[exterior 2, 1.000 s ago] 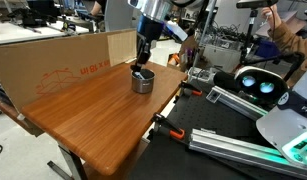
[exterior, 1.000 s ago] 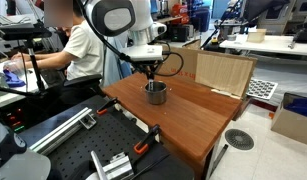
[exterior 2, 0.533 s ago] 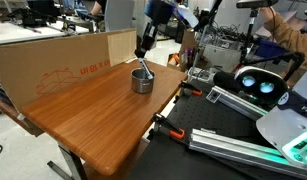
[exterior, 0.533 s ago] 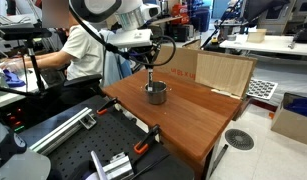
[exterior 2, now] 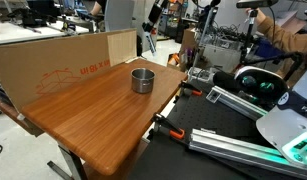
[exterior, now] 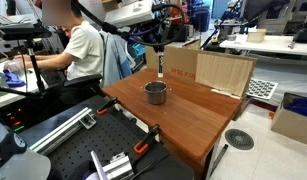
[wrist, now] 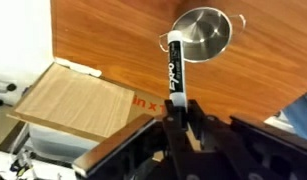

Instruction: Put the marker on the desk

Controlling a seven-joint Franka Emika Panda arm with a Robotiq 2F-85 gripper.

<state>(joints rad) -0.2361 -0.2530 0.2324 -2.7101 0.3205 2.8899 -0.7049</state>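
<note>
Marker [wrist: 174, 70] is held in the hand [wrist: 179, 108], in the air above the desk [exterior: 203, 120] and not touching it. The fingers are clamped together on one end of it. In an exterior view its long axis stands upright, with the free end pointing down at the desk. In the wrist view it runs up the picture from the hand, leaning slightly left. Its free end sits just beside the left rim of the metal pot [wrist: 203, 32].

In an exterior view the marker hangs well above the pot [exterior: 155, 92], a little toward the far side of it. The pot stands a little left of the middle of the desk, toward its far side. A cardboard box [exterior: 225, 72] stands along the far edge, to the right of the marker. The desk surface near and right of the pot is bare wood out to the near and right edges, so there is wide room there. Its left edge is nearer to the pot.

The marker is slim and straight with a black body, white lettering along the barrel and a lighter free end.
</note>
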